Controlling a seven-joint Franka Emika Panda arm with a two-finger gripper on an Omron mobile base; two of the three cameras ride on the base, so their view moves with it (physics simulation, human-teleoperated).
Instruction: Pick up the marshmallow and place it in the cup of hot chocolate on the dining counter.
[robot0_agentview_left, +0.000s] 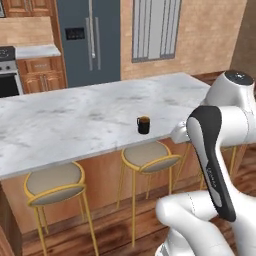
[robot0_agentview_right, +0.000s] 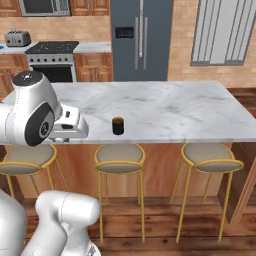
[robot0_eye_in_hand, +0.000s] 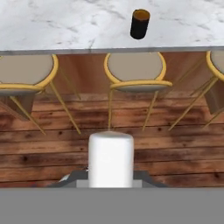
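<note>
Item 1, nearest: small white stubby cylindrical marshmallow (robot0_eye_in_hand: 110, 158), fingers closed on it, over wood floor. We judge slip = lost piece.
Item 2, far: small black mug w/ brown liquid (robot0_eye_in_hand: 140, 24) near edge of white-grey marbled surface (robot0_eye_in_hand: 65, 22); narrow mouth, off-centre release misses.

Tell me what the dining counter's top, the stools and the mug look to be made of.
Dining counter: top looks like polished white-grey marble, veined; base looks like wood.
Stools: thin yellow frames, probably painted metal, with matte tan seats, material unclear.
Cup of hot chocolate: black, likely glazed ceramic, though the render leaves that open.
</note>
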